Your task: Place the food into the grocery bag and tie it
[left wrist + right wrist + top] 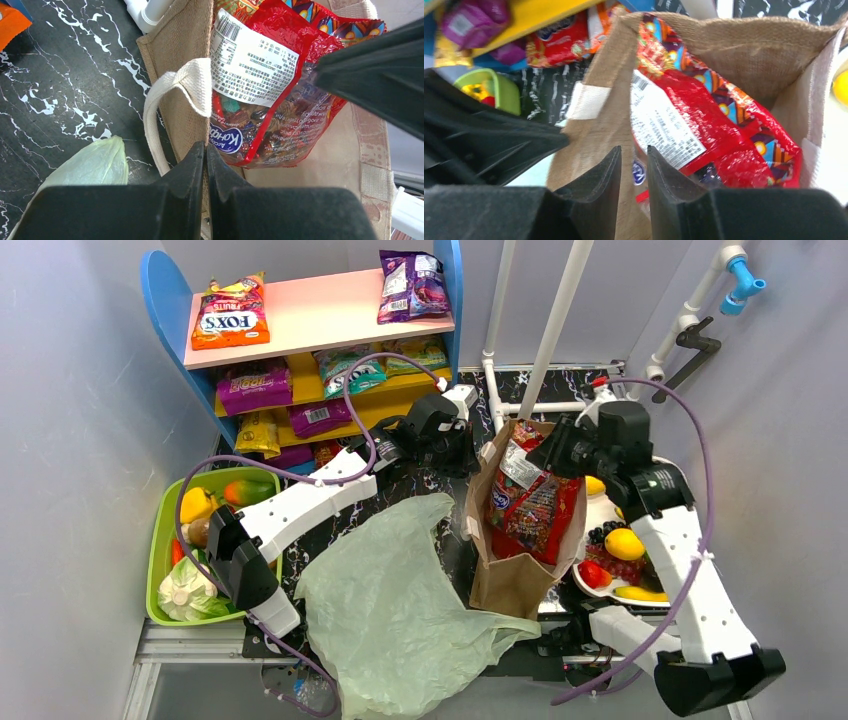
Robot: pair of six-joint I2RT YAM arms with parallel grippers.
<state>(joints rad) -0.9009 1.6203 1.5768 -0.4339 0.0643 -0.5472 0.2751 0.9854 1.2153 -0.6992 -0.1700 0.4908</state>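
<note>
The grocery bag (395,610) lies crumpled and flat on the table's near middle; a corner of it (90,165) shows in the left wrist view. Food sits in two places: a yellow pepper (197,503) and a green cabbage (190,590) in the green tray (158,540), and a lemon (624,543) and red fruit (594,573) on the white plate (600,510). My left gripper (206,147) (478,455) is shut on the left rim of a brown burlap bag (515,575). My right gripper (634,150) (548,455) hangs over that bag's mouth, open by a narrow gap, holding nothing.
The burlap bag (185,100) stands upright with a red candy packet (530,505) (704,115) inside and a white strap handle (165,100). A blue-sided shelf (320,340) of snack packets stands at the back left. White pipes (555,320) rise behind the bag.
</note>
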